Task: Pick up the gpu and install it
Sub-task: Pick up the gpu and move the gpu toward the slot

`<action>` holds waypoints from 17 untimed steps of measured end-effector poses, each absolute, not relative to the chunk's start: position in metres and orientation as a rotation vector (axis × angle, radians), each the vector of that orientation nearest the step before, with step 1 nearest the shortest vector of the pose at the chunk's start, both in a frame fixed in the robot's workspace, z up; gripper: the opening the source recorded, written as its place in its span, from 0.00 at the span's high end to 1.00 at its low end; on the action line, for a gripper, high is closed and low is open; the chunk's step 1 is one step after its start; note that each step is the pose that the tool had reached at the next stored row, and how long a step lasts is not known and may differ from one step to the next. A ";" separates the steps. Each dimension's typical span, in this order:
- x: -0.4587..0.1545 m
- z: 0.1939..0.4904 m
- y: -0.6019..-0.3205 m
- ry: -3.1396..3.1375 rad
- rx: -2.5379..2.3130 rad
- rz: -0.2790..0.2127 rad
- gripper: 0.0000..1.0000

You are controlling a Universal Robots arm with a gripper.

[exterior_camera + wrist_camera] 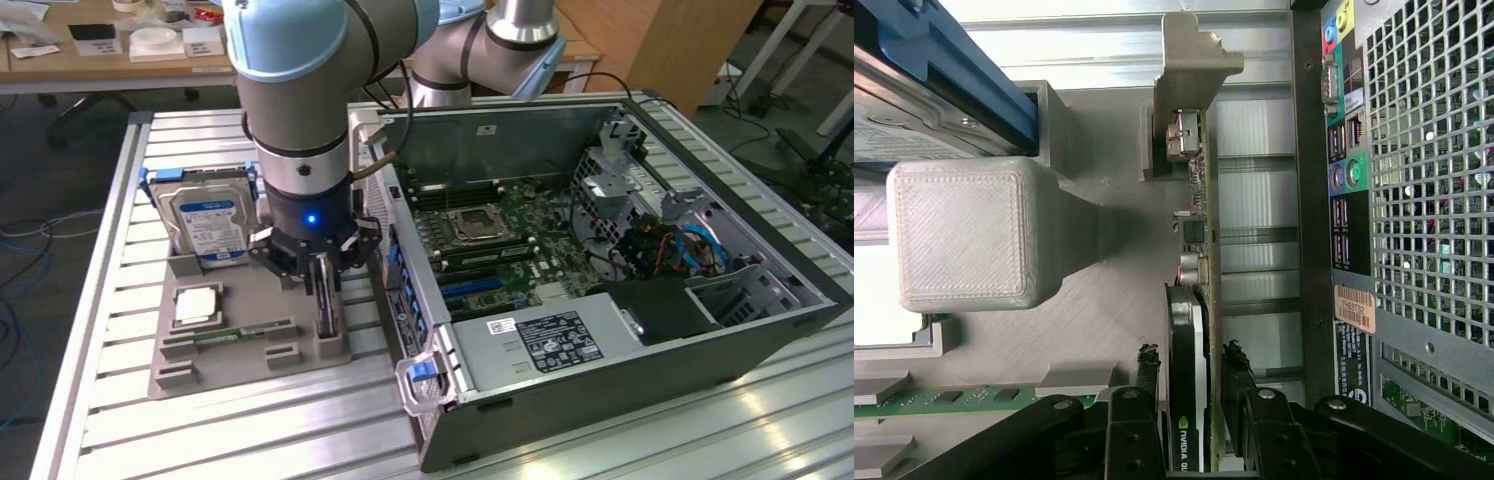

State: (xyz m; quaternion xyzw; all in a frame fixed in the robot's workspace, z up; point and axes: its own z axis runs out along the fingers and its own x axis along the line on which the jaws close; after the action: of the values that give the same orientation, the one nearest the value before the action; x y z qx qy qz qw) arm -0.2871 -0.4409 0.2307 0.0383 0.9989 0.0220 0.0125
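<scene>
Wrist view, pincer [1191,355] astride gpu [1187,310] edge, case [1414,200] beside

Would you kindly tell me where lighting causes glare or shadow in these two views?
Exterior view: light glares off the aluminium table slats near the computer case, whose interior is dimmer; a blue light glows on the arm. Wrist view: a washed-out white patch lies next to the grey block, and the black face of the gpu reads dark.

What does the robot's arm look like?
The arm is a fat round silver tube with pale blue-grey joint caps. Near its end sits a black ring with a small glowing blue light. The pincer is black.
</scene>
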 end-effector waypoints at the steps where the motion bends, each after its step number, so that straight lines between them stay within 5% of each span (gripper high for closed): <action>1: -0.287 0.231 -0.441 3.114 0.119 0.068 0.61; 8: -0.287 0.231 -0.441 3.114 0.119 0.068 0.61; 12: -0.287 0.231 -0.441 3.114 0.119 0.068 0.73; 17: -0.287 0.231 -0.441 3.114 0.119 0.068 0.73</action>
State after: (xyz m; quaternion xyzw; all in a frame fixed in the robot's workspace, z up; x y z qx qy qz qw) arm -0.2871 -0.4409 0.2307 0.0383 0.9989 0.0220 0.0125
